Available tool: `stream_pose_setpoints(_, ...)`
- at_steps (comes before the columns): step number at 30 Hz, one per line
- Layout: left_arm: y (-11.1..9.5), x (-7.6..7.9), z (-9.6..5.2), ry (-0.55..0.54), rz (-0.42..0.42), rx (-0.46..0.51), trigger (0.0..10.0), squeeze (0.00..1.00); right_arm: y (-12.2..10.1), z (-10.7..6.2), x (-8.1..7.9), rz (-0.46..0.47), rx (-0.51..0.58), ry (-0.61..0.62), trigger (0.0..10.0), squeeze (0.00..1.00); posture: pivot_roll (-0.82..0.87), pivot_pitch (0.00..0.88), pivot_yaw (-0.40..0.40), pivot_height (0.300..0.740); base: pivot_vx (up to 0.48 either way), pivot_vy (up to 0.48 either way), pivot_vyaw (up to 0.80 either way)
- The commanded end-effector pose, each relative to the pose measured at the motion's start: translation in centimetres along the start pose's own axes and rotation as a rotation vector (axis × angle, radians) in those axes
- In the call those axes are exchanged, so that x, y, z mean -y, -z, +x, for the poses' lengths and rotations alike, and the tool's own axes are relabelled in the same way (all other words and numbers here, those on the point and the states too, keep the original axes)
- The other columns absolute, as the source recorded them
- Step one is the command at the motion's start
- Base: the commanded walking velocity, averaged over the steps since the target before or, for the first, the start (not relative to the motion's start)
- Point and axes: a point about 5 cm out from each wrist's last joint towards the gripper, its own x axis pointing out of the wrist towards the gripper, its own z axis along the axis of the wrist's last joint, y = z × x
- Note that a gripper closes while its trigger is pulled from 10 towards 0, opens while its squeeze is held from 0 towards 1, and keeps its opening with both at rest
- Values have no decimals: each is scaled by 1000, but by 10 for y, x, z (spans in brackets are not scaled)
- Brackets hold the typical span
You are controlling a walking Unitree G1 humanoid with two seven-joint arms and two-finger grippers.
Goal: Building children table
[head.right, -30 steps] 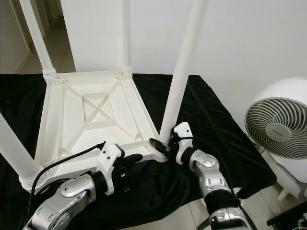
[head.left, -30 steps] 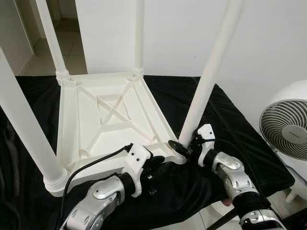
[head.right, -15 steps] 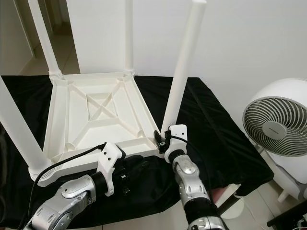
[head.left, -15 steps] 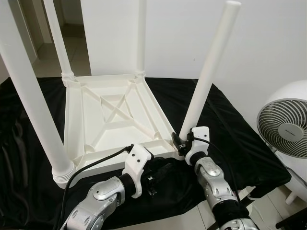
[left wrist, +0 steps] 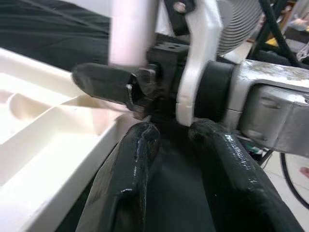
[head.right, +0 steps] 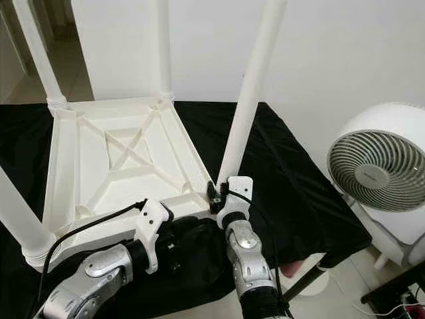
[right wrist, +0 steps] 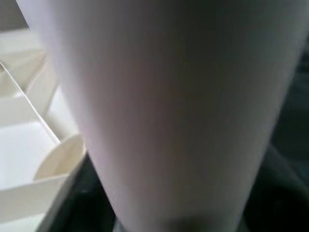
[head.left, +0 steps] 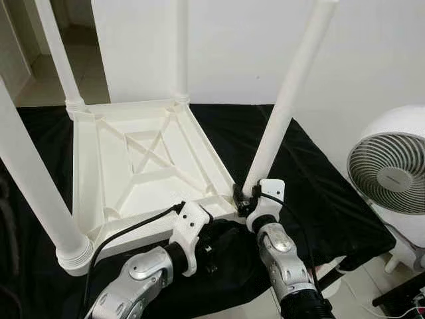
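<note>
The white children's table [head.left: 143,166] lies upside down on a black cloth [head.left: 325,193]. Two legs stand at its far corners and one [head.left: 33,193] at the near left. The near-right leg [head.left: 285,113] leans to the right, and my right gripper [head.left: 242,199] is shut on its base at the table's corner. In the right wrist view that leg [right wrist: 164,111] is pressed close to the camera. My left gripper [left wrist: 174,133] is held above the cloth by the table's front edge, just left of the right gripper. Its fingers [left wrist: 128,169] are open with nothing between them.
A white floor fan [head.left: 392,173] stands off the cloth to the right. The cloth-covered surface ends at the front right, with tiled floor [head.left: 362,292] below. A white wall runs behind, and a doorway [head.left: 26,60] opens at the far left.
My right forearm has swung leftward round the leg's base, and the gripper stays on it. The left gripper has stayed in place. The camera has shifted a little.
</note>
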Motion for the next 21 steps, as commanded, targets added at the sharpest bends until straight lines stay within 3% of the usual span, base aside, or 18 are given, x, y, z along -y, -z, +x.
stream_pose_setpoints(1,-2,2,0,25,15,-6,10000,0,4,-4,4,1,-29,-22,10000,1000,35,39,-57,740,0,0,0)
stream_pose_setpoints(4,-2,3,0,25,15,-5,10000,0,0,-6,5,-5,-15,-42,10000,1000,35,39,-57,740,0,0,0)
stream_pose_setpoints(8,-2,2,0,27,16,-7,10000,0,-6,-6,18,-83,-37,-175,10000,1000,34,39,-55,740,0,0,0)
stream_pose_setpoints(9,-3,2,0,27,16,-6,10000,0,-8,-6,21,-90,-37,-207,10000,353,34,39,-55,740,0,0,0)
stream_pose_setpoints(10,-3,2,0,27,16,-6,10000,0,-8,-6,21,-90,-37,-207,10000,353,34,39,-55,740,0,0,0)
stream_pose_setpoints(11,-3,2,0,27,16,-5,10000,0,-9,-6,23,-100,-38,-233,10000,0,33,38,-55,740,0,0,0)
stream_pose_setpoints(15,-3,1,0,28,17,-4,10000,0,-14,-4,27,-147,-23,-329,10000,0,30,36,-53,740,0,0,0)
stream_pose_setpoints(21,-4,1,1,31,19,-3,10000,0,-18,-5,33,-264,-35,-567,10000,0,29,32,-48,740,0,0,0)
